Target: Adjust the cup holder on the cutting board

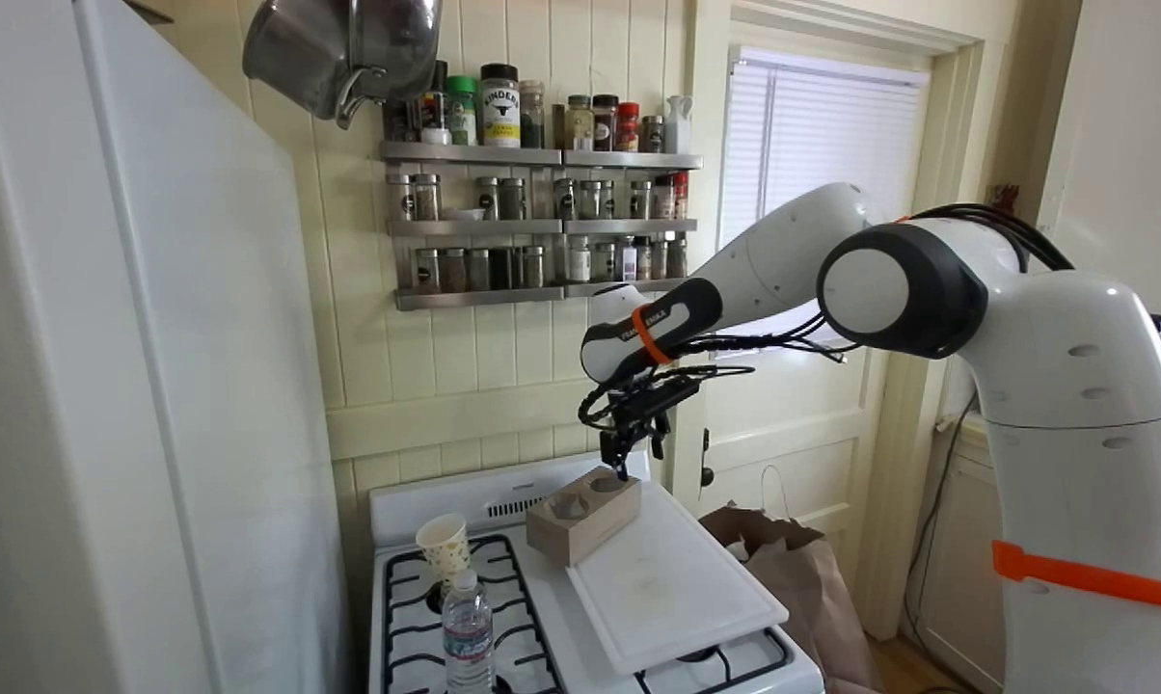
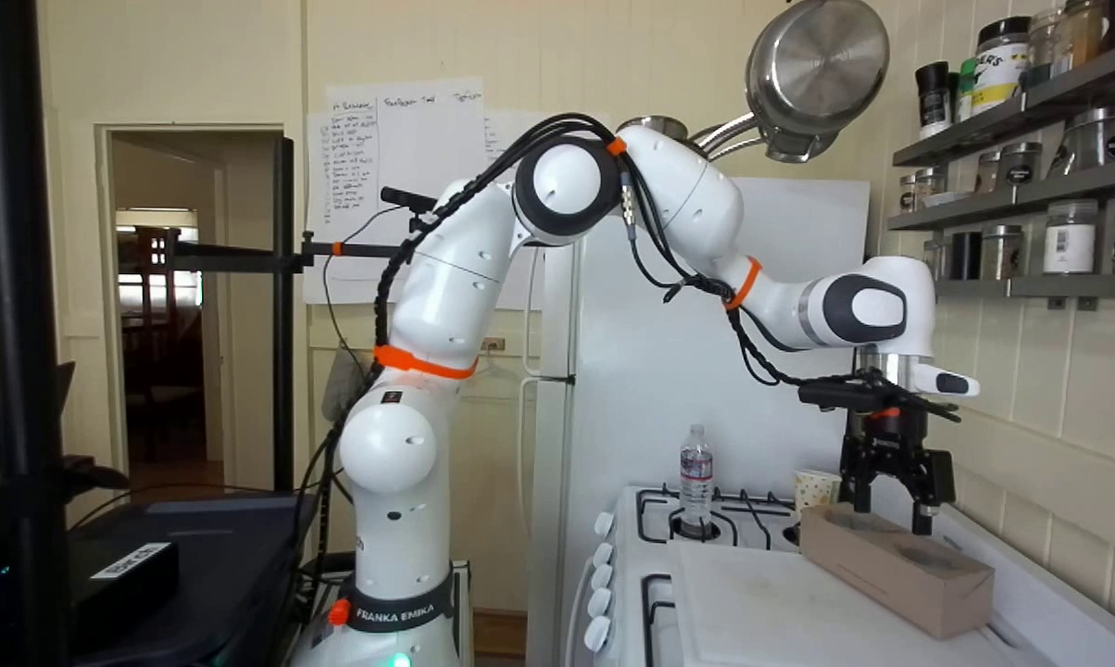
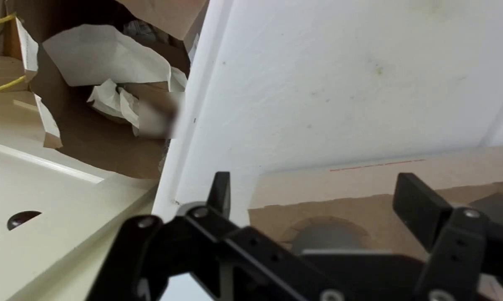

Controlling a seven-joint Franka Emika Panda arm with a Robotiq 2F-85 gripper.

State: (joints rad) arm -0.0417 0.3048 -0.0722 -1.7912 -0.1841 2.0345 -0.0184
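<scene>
The cup holder is a tan cardboard block with two round holes in its top. It shows in both exterior views (image 1: 602,525) (image 2: 946,597) and in the wrist view (image 3: 301,188). It lies across the wall end of the white cutting board (image 1: 677,593), seen also in the exterior view (image 2: 761,602) and wrist view (image 3: 318,92). One end seems to reach past the board's edge. My gripper (image 1: 640,465) is open and empty, pointing down just above the holder, also in the exterior view (image 2: 893,519). In the wrist view its fingers (image 3: 312,179) straddle one hole; contact cannot be told.
A water bottle (image 1: 468,631) and a patterned paper cup (image 1: 443,545) stand on the stove grates beside the board. A paper bag (image 1: 802,578) stands beyond the stove's side. The stove's back panel (image 1: 503,487) is close behind the holder. Spice shelves (image 1: 474,228) hang above.
</scene>
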